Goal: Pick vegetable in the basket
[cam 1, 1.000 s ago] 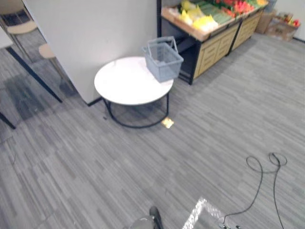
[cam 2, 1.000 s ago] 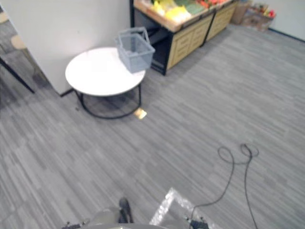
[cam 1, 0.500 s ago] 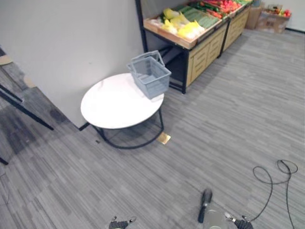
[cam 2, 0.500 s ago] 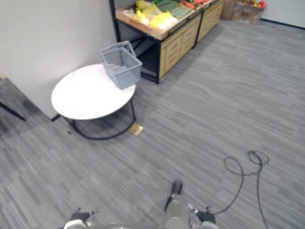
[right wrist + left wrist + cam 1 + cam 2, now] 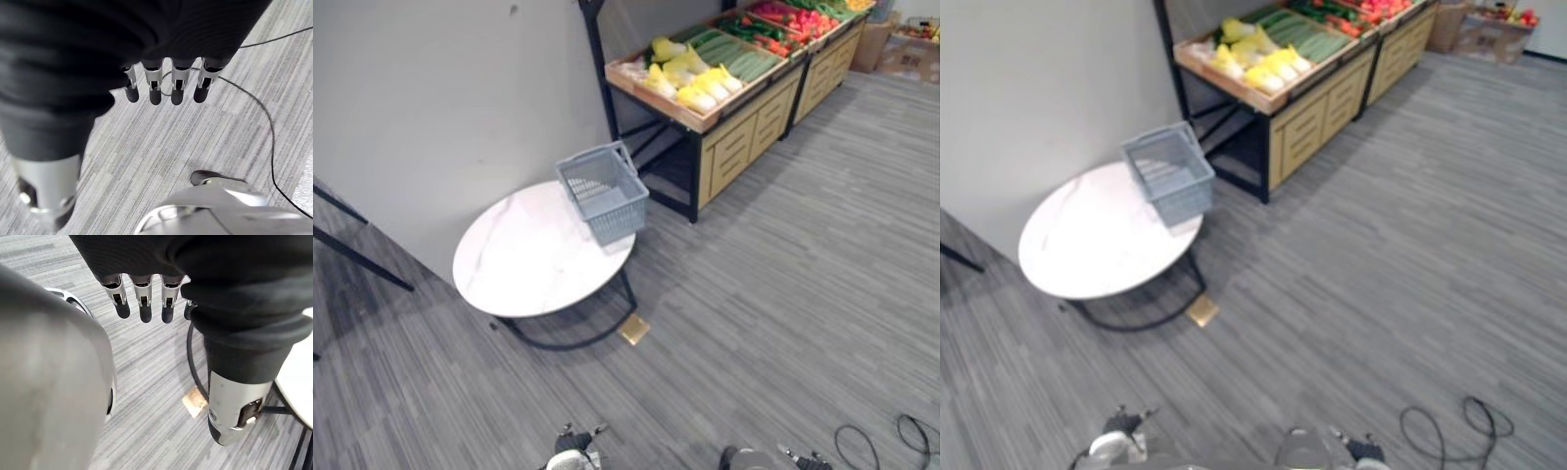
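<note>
An empty grey-blue wire basket stands on the far edge of a round white table. Behind it, a wooden produce stand carries yellow-white cabbages, green vegetables and red ones. My left hand hangs over the carpet floor with straight fingers, holding nothing. My right hand hangs the same way, fingers relaxed and empty. Both hands are well short of the table and the stand.
A grey wall panel rises behind the table. A small tan tile lies on the floor by the table's black frame. A cardboard box sits at the far right. Open carpet spreads to the right of the table.
The whole picture has shifted, so the camera has moved: table, basket and stand now appear nearer and lower in the picture. The things themselves have not moved.
</note>
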{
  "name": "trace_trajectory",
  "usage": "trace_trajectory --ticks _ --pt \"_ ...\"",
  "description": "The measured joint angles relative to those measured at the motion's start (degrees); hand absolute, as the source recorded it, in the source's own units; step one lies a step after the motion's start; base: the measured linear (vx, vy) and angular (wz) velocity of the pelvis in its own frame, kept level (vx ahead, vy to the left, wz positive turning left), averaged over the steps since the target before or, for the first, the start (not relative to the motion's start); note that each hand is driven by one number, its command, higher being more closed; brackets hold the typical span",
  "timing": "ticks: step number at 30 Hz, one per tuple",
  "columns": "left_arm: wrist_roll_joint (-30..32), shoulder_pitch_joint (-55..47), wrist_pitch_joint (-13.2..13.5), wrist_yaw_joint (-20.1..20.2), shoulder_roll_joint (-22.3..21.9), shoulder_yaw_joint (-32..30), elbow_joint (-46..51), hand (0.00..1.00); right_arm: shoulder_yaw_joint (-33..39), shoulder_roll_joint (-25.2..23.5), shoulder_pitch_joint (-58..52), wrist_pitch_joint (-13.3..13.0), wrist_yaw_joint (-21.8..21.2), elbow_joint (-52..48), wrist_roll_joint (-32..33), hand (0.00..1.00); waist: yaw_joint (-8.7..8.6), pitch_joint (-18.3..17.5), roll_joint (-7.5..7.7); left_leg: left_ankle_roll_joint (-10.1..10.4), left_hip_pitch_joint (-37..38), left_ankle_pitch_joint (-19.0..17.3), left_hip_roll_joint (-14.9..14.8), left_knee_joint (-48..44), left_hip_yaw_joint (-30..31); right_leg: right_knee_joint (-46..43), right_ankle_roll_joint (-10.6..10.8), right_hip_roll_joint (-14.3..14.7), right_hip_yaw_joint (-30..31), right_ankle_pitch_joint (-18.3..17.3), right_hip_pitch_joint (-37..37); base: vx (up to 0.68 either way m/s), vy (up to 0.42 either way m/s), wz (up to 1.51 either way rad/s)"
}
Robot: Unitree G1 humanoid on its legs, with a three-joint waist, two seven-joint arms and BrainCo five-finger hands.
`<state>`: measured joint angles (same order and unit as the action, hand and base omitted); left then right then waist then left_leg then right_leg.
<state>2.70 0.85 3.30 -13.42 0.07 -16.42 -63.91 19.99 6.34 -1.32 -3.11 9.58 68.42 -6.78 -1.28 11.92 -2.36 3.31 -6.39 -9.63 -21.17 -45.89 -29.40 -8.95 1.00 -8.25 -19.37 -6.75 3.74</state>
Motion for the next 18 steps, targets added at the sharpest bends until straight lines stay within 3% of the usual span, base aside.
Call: trace_trajectory --ticks 1,2,3,4,5,8,9,11,12,13,15,16,17,18 --pt "-0.08 0.01 0.0 -0.05 0.02 0.46 0.14 0.0 0.0 -0.1 0.12 -0.02 0.0 -0.05 0.0 0.0 0.0 -0.01 -0.02 0.24 -0.67 -0.15 1.04 3.8 -1.72 0.69 0.66 -0.13 -0.21 0.08 0.75 0.31 0.065 0.0" --pt "-0.08 0.07 0.0 -0.15 0.05 0.97 0.13 0.0 0.15 -0.29 0.21 -0.03 0.01 -0.2 0.0 0.0 0.01 0.0 -0.09 0.05 -1.01 0.72 3.26 13.5 -6.13 1.56 1.74 -0.45 -0.66 -0.4 2.1 0.31 0.108 0.11" --pt "-0.06 0.05 -0.03 -0.17 0.03 1.74 -0.04 0.0 0.53 -0.3 0.15 -0.05 0.07 -0.41 0.0 0.0 -0.04 -0.09 -0.37 -0.35 -1.03 2.97 5.19 21.09 -8.36 1.89 2.72 -0.5 -1.3 -1.02 3.15 0.32 0.128 0.2" --pt "-0.06 -0.01 0.0 -0.19 -0.18 2.17 -0.03 0.0 1.15 -0.25 -0.21 -0.04 0.14 -0.57 0.02 0.0 -0.02 0.0 -0.85 -0.28 -1.01 7.74 7.03 28.51 -9.18 1.87 3.9 -0.2 -1.81 -1.87 4.24 0.39 0.204 0.5" --pt "-0.02 0.03 -0.1 -0.17 -0.09 2.39 -0.02 0.0 2.06 -0.95 -0.59 -0.03 0.35 -0.77 0.02 0.0 0.1 -0.18 -0.86 -6.68 0.65 10.96 10.61 36.55 -8.97 2.62 5.21 -0.35 -2.19 -3.35 7.03 0.33 0.178 0.56" --pt "-0.12 0.1 0.0 -0.38 0.86 0.97 0.99 0.0 1.18 -2.44 -0.95 -0.17 0.73 -1.25 -0.08 0.0 0.59 -0.85 2.2 -6.28 -2.11 8.34 12.66 34.77 -7.25 7.54 4.72 -0.36 -2.15 -3.17 8.72 0.33 0.114 0.54" --pt "-0.21 0.45 0.08 -0.47 0.42 -0.62 1.42 0.0 0.66 -2.71 -0.64 -0.17 1.0 -1.23 -0.1 0.0 1.64 -0.84 2.36 -7.07 -3.39 6.73 12.49 31.98 -6.91 9.57 4.99 -0.2 -2.27 -1.48 9.8 0.3 0.045 0.44" --pt "-0.19 0.46 0.03 -1.33 0.12 -2.05 0.95 0.0 0.64 -2.78 -0.52 -0.28 1.18 -1.25 -0.13 0.0 1.73 -0.9 2.24 -7.11 -2.2 4.73 12.51 30.6 -7.49 9.69 5.87 -0.51 -2.09 -0.26 12.07 0.23 0.033 0.28" --pt "-0.16 0.29 0.0 -1.52 0.12 -2.37 0.63 0.0 1.25 -2.73 -0.54 -0.43 1.14 -1.24 -0.14 0.0 1.84 -1.14 2.04 -6.7 -0.97 4.06 12.63 30.86 -7.28 8.3 5.3 -0.59 -1.87 0.19 12.45 0.27 0.06 0.15" --pt "-0.14 -0.17 -0.12 -1.56 0.04 -2.45 0.13 0.0 1.73 -2.66 -0.65 -0.71 1.13 -1.24 -0.14 0.0 1.79 -2.01 1.59 -6.23 -0.25 3.68 12.77 31.71 -6.79 5.53 5.06 -0.68 -1.87 0.36 11.64 0.18 0.092 0.12" --pt "0.08 -0.95 -0.6 -1.53 -0.23 -1.32 -1.65 0.0 2.14 -1.74 -1.21 -1.01 1.12 -1.21 -0.16 0.0 1.02 -4.43 0.13 -5.68 0.92 3.38 13.43 35.01 -5.22 -10.0 5.35 -2.43 -0.9 0.53 4.69 0.2 0.117 0.28" --pt "0.02 -0.99 -0.87 -1.57 0.14 0.22 -1.97 0.0 2.22 -1.62 -1.63 -0.92 1.12 -1.2 -0.43 0.0 0.92 -4.56 0.33 -5.48 3.77 3.54 14.57 37.43 -4.44 -23.24 8.26 -5.12 2.24 2.25 -0.58 0.18 0.07 0.32" --pt "-0.04 -0.92 -0.87 -1.55 0.46 1.04 -1.88 0.0 2.22 -1.67 -1.91 -0.87 1.12 -1.19 -1.21 0.0 0.93 -4.22 1.18 -5.48 5.11 3.52 15.54 38.25 -4.08 -29.72 11.16 -6.55 4.43 4.21 -3.13 0.28 0.058 0.53" --pt "0.03 -0.83 -1.09 -1.53 1.88 3.32 -1.98 0.0 2.01 -2.57 -2.31 -0.84 1.07 -1.07 -2.23 0.0 0.38 -3.7 2.63 -6.07 7.4 2.91 17.26 39.06 -2.12 -40.68 12.75 -8.54 7.84 7.07 -7.07 0.18 0.01 0.67"
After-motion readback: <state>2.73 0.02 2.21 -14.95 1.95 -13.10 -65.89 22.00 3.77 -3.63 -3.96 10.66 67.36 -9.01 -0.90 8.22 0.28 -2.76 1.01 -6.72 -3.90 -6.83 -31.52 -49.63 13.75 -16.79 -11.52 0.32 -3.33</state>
